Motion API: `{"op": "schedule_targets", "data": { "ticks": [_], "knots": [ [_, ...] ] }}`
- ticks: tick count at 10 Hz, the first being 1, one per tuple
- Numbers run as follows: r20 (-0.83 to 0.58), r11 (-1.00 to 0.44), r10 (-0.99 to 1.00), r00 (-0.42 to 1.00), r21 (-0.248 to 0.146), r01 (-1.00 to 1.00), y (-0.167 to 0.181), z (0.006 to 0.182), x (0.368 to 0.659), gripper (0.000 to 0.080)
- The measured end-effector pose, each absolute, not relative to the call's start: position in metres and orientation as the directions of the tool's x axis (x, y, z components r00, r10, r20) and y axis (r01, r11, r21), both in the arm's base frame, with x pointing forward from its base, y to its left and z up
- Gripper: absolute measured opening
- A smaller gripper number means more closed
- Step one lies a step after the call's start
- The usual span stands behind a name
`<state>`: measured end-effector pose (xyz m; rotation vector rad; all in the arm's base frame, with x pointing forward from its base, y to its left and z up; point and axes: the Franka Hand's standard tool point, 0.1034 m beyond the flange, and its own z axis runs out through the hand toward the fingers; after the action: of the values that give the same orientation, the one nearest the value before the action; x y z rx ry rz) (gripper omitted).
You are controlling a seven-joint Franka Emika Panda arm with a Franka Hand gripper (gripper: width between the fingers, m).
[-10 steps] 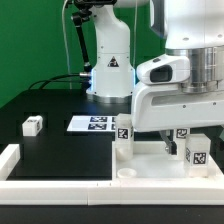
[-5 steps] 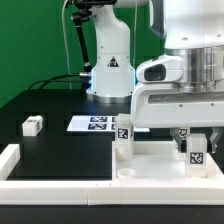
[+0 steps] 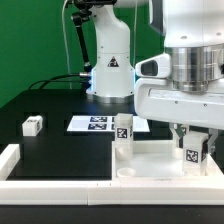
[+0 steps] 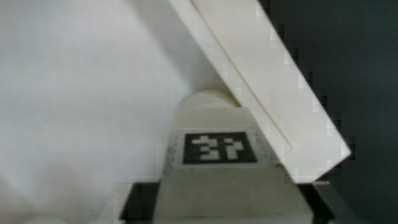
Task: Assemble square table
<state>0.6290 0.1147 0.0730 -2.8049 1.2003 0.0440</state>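
Now your tool (image 3: 195,150) is clamped on a tagged leg (image 3: 195,155) over the tabletop (image 3: 150,160); next turn it to screw it into its corner hole.

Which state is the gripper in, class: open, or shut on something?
Shut on a leg. The gripper has its fingers either side of the tagged white leg; the wrist view shows that leg between the fingers.

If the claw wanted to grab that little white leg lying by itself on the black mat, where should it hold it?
Probably from straight above, pinching the small loose leg across its two narrow sides. It lies low on the black mat with open space all round, so nothing blocks a drop from the top. The claw is busy now, shut on another leg at the table top.
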Motion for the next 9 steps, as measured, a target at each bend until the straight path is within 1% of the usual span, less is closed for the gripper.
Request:
{"op": "schedule_targets", "data": {
  "ticks": [2, 3, 4, 5, 7, 9],
  "knots": [
    [-0.101, -0.465, -0.878, 0.468, -0.059, -0.884, 0.1162, 0.0732, 0.6284, 0.0290],
    [-0.124, -0.337, -0.931, 0.342, -0.062, -0.940, 0.1149, 0.0720, 0.6287, 0.0290],
    [-0.136, -0.247, -0.958, 0.252, -0.054, -0.968, 0.1152, 0.0714, 0.6287, 0.0290],
    [-0.145, -0.188, -0.971, 0.193, -0.047, -0.981, 0.1154, 0.0709, 0.6285, 0.0290],
    [-0.146, -0.128, -0.980, 0.133, -0.039, -0.991, 0.1162, 0.0708, 0.6287, 0.0290],
    [-0.151, -0.004, -0.989, 0.007, -0.023, -1.000, 0.1174, 0.0700, 0.6288, 0.0290]
  ]
}}
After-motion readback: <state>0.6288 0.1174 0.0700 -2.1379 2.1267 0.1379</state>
